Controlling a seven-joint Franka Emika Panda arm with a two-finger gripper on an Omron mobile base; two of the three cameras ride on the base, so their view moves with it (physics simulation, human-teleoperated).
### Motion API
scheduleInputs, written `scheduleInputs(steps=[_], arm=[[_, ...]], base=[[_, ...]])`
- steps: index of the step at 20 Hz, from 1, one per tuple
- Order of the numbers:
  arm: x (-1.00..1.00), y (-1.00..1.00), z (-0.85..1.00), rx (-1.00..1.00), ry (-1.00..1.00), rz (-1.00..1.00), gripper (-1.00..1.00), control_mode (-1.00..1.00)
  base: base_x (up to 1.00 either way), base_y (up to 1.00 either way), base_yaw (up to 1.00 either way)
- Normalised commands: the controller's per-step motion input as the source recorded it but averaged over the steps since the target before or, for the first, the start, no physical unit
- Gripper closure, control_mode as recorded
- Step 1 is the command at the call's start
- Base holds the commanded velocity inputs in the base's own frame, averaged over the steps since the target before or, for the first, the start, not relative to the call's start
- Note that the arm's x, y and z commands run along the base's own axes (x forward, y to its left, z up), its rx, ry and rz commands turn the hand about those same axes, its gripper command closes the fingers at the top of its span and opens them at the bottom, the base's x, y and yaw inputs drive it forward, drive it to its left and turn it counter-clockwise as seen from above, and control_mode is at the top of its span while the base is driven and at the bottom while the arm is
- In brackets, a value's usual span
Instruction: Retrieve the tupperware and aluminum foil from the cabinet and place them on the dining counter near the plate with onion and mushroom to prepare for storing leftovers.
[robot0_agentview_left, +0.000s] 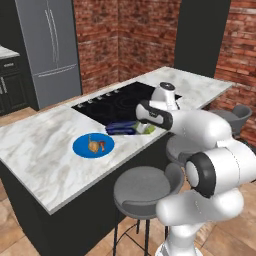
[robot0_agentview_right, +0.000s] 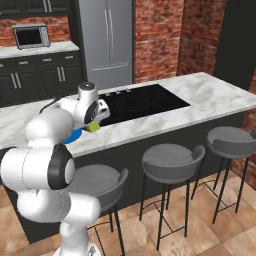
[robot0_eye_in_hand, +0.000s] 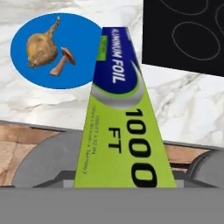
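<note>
While your gripper (robot0_agentview_left: 142, 127) grips the aluminum foil (robot0_eye_in_hand: 120, 127) with jaws partly closed on its lime-green end, you see the carton over the dining counter (robot0_agentview_left: 45, 150) edge, near the plate (robot0_eye_in_hand: 57, 50)

In the hand view we lose the near lime-green end of the aluminum foil (robot0_eye_in_hand: 120, 131) at the bottom, end effector fingertips included. From the right base we see the arm covering most of the plate (robot0_agentview_right: 75, 136) and foil. The small lettering along the carton's side is unreadable.
</note>
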Motion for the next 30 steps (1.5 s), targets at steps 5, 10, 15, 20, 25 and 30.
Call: scheduleInputs(steps=[5,10,15,20,25,30], arm=[[0.84,0.09,-0.46,0.00,0.11,0.00,1.00,-1.00],[0.68,0.15,-0.37,0.00,0.02,0.00,1.00,-1.00],[0.43,0.29,-0.24,-0.02,-0.02,0.00,1.00,-1.00],[0.42,0.44,-0.89,-0.07,0.00,0.00,1.00,-1.00],[0.10,0.36,-0.96,-0.07,0.00,0.00,-1.00,-1.00],[-0.29,-0.07,0.10,0.00,0.01,0.00,-1.00,-1.00]], base=[[0.00,0.00,0.00],[0.00,0.00,0.00],[0.00,0.00,0.00],[0.00,0.00,0.00],[0.00,0.00,0.00],[0.00,0.00,0.00]])
